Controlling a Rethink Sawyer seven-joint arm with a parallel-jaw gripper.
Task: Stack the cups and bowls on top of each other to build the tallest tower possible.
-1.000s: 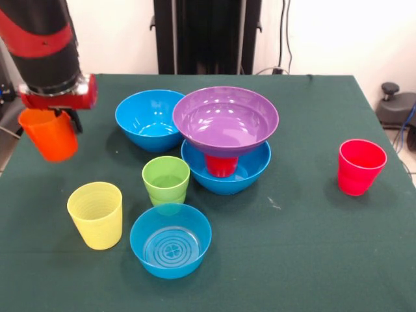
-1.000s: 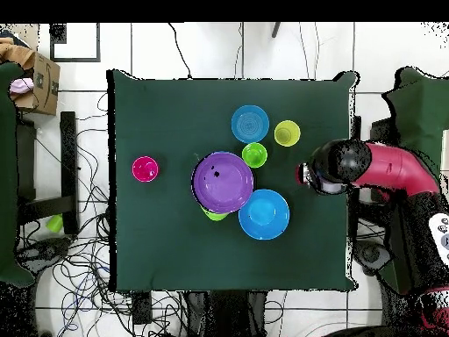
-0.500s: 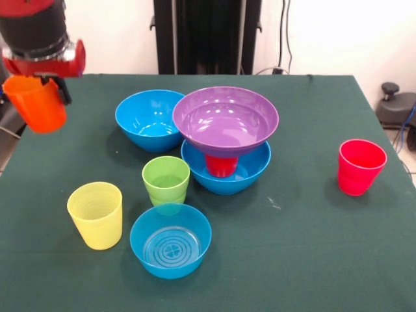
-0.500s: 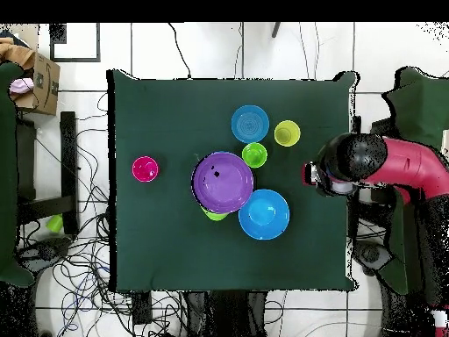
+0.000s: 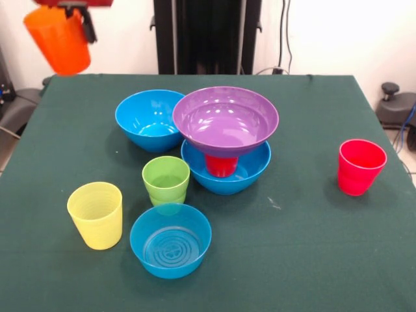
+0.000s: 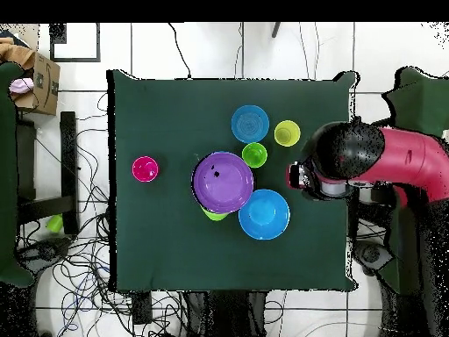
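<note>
Three pieces make up the tower so far: a large blue bowl (image 5: pixel 225 170) on the green surface (image 5: pixel 305 247), a red cup (image 5: pixel 221 165) standing upright inside it, and the wide purple bowl (image 5: pixel 225 121) sitting upright on that cup.

Tool (image 5: pixel 73 9) is at the top left corner of the front view, mostly cut off by the frame edge. It is pinching the orange cup (image 5: pixel 58 39) by the rim; cup hangs tilted, high above the surface's far left corner, clear of everything else.

Second large blue bowl (image 5: pixel 151 119) sits just left of the tower, its rim partly behind the purple bowl's rim. Light green cup (image 5: pixel 166 180) stands upright in front of the tower. Small blue bowl (image 5: pixel 170 240) with ringed bottom sits just in front of the green cup. Yellow cup (image 5: pixel 96 214) stands upright to its left. Pinkish-red cup (image 5: pixel 360 166) stands alone, well apart on the right.

Overhead view: arm (image 6: pixel 386 162) reaches in from the right edge of the surface.
</note>
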